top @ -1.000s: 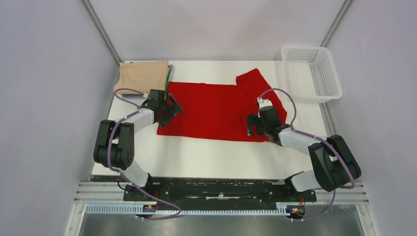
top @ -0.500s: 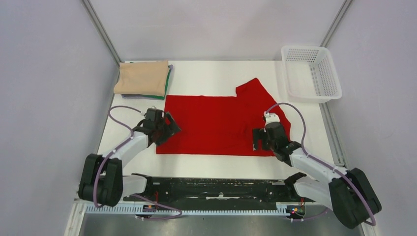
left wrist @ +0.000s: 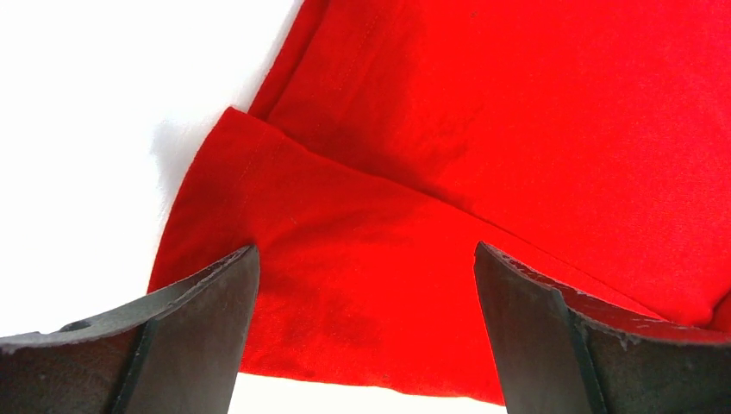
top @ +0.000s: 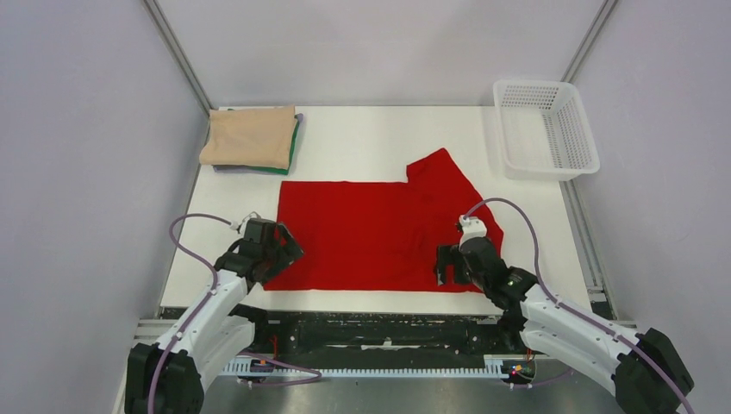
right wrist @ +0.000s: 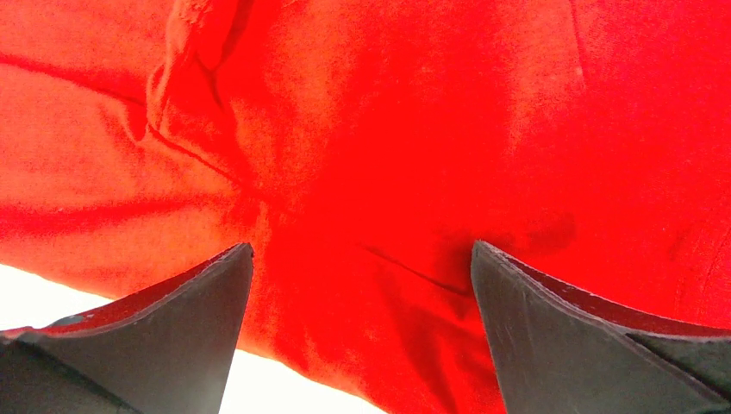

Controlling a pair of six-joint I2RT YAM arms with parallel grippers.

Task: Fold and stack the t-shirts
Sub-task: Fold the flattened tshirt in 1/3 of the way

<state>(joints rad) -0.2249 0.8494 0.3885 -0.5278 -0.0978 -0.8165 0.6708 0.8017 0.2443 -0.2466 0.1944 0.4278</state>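
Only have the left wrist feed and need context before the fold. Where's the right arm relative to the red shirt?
Observer: The right arm is at the red shirt's near right corner. Its wrist view shows the jaws open over the cloth.
Operator: Any sleeve sticking out?
Observer: Yes, one sleeve juts from the far right side, toward the basket.
Operator: Finished stack?
Observer: Far left corner: a folded beige shirt lies on a folded green shirt, apart from the red one.
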